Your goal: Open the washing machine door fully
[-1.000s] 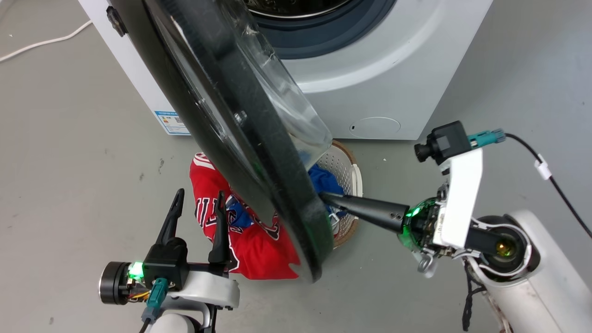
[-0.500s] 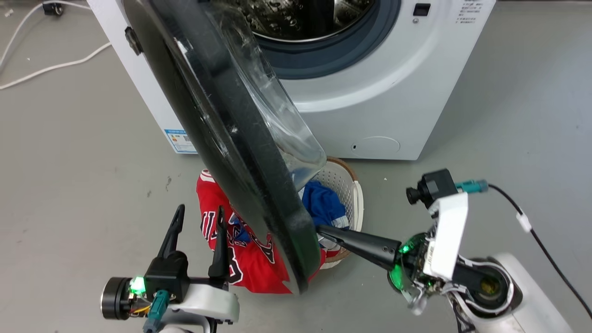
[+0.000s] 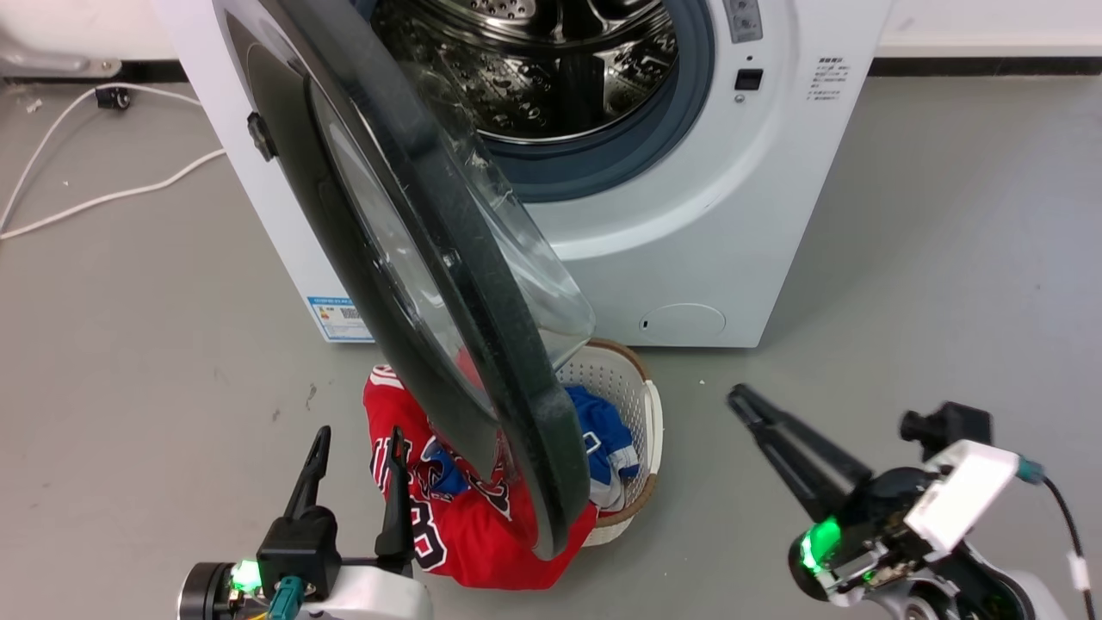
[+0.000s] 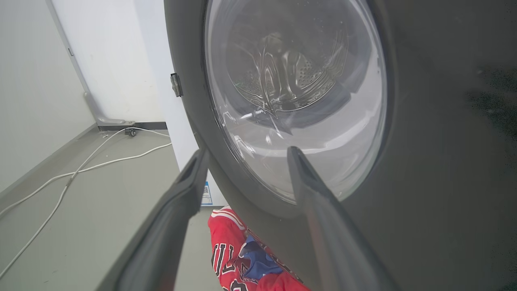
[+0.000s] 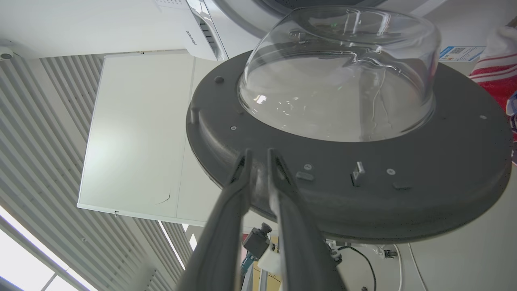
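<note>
The washing machine stands at 12 o'clock in the head view, its steel drum exposed. The washing machine door hangs partly open from its hinge at 11 o'clock. It is seen almost edge-on, and its free edge reaches down toward 6 o'clock, over a white laundry basket on the grey floor. A red jersey spills from the basket toward 7 o'clock, and a blue garment lies inside it.

The left gripper sits at 7 o'clock, fingers spread wide with nothing between them, just beside the door's outer face. In the left wrist view that gripper frames the clear glass bowl, and I cannot tell whether either finger touches the door.

The right gripper is at 4 o'clock, well apart from the door, its tips pointing toward 11 o'clock. In its own wrist view the right gripper has its fingers drawn nearly together, a thin gap between them, holding nothing, aimed at the door's inner rim
</note>
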Available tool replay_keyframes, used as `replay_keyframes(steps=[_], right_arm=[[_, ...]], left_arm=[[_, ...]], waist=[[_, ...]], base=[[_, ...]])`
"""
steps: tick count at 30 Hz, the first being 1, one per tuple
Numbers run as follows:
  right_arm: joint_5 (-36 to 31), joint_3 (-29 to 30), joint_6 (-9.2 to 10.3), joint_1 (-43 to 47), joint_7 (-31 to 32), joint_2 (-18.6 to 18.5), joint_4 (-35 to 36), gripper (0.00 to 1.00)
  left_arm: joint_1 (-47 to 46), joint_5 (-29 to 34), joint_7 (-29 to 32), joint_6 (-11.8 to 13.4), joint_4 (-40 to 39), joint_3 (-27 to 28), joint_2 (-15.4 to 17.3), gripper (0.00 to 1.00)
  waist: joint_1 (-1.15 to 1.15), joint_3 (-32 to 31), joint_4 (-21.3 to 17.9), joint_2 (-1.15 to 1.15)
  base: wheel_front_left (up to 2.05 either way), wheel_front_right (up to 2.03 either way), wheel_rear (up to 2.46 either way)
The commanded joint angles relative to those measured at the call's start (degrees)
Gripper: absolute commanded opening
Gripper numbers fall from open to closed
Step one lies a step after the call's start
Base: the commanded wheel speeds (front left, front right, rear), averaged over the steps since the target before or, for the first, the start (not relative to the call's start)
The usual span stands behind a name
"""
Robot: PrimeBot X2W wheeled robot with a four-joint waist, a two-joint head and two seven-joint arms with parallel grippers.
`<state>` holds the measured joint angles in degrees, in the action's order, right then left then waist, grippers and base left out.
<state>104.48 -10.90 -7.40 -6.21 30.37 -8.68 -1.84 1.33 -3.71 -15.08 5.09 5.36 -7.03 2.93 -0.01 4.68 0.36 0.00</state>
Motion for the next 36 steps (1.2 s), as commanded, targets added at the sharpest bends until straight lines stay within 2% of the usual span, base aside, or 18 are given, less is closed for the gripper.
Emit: replay_keyframes(steps=[1, 2, 3, 4, 8, 11, 16, 19, 23, 25, 27, 33, 36], right_arm=[[0.41, 1.15, -0.16, 1.26, -0.93, 0.56, 0.61, 0.30], [0.55, 2.29, -0.16, 1.91, -1.80, 0.87, 1.00, 0.47], [0.43, 3.24, -0.16, 2.41, -2.65, 1.08, 1.29, 0.91], [0.47, 4.52, -0.16, 2.99, -3.71, 1.42, 1.71, 1.00], [0.61, 9.06, -0.16, 4.95, -7.54, 2.73, 3.18, 1.00], [-1.83, 12.97, -0.16, 5.74, -12.37, 3.36, 4.49, 1.00], [-10.88, 17.78, -0.17, 5.22, -23.68, 4.74, 7.33, 1.00], [-21.92, 17.39, -0.17, 5.05, -30.77, 3.53, 9.81, 1.00], [-40.66, 11.86, -0.16, 6.12, -41.43, 0.05, 11.03, 1.00], [-46.66, 9.78, -0.16, 6.41, -44.14, -0.22, 10.49, 1.00], [-54.67, 8.97, -0.16, 6.28, -45.22, -1.52, 10.09, 1.00], [-78.67, 12.09, -0.15, 5.81, -45.52, 1.20, 11.45, 1.00], [-87.55, 12.55, -0.09, 6.90, -45.53, 2.36, 11.25, 1.00]], left_arm=[[0.68, 0.00, -0.14, 0.05, -0.09, 0.21, -0.07, 1.00], [0.99, 0.05, -0.15, 0.00, -0.11, 0.28, -0.08, 1.00], [1.22, 0.08, -0.15, -0.03, -0.10, 0.31, -0.07, 1.00], [1.45, 0.10, -0.15, -0.09, -0.10, 0.35, -0.07, 1.00], [2.48, 0.10, -0.15, -0.16, -0.12, 0.54, -0.07, 1.00], [3.25, 0.07, -0.14, -0.18, -0.32, 0.59, -0.08, 1.00], [3.66, 0.06, -0.15, -0.29, -0.56, 0.88, -0.08, 1.00], [3.64, 0.15, -0.15, -0.32, -0.55, 0.97, -0.07, 1.00], [3.68, 0.24, -0.15, -0.39, -0.60, 1.04, -0.07, 1.00], [3.77, 0.25, -0.14, -0.43, -0.56, 1.04, -0.07, 1.00], [3.80, 0.17, -0.15, -0.34, -0.53, 1.02, -0.09, 1.00], [3.72, -0.01, -0.15, -0.21, -0.67, 0.82, -0.07, 1.00], [3.47, -0.09, -0.15, -0.16, -0.60, 0.71, -0.07, 1.00]], waist=[[0.01, -0.65, -0.33, 0.00], [0.01, -0.99, -0.43, 0.00], [0.01, -1.35, -0.48, 0.00], [0.01, -1.73, -0.51, 0.00], [0.01, -3.07, -0.71, 0.00], [0.01, -3.70, -0.81, 0.00], [0.01, -4.10, -1.03, 0.00], [0.01, -4.22, -1.06, 0.00], [0.01, -4.30, -1.20, 0.00], [0.01, -4.35, -1.27, 0.00], [0.01, -4.36, -1.29, 0.00], [0.01, -4.05, -1.29, 0.00], [0.01, -3.93, -1.21, 0.00]], base=[[0.00, 0.00, 0.00], [0.00, 0.00, 0.00], [0.00, 0.00, 0.00], [0.00, 0.00, 0.00], [0.00, 0.00, 0.00], [0.00, 0.00, 0.00], [0.00, 0.00, 0.00], [0.00, 0.00, 0.00], [0.00, 0.00, 0.00], [0.00, 0.00, 0.00], [0.00, 0.00, 0.00], [0.00, 0.00, 0.00], [0.00, 0.00, 0.00]])
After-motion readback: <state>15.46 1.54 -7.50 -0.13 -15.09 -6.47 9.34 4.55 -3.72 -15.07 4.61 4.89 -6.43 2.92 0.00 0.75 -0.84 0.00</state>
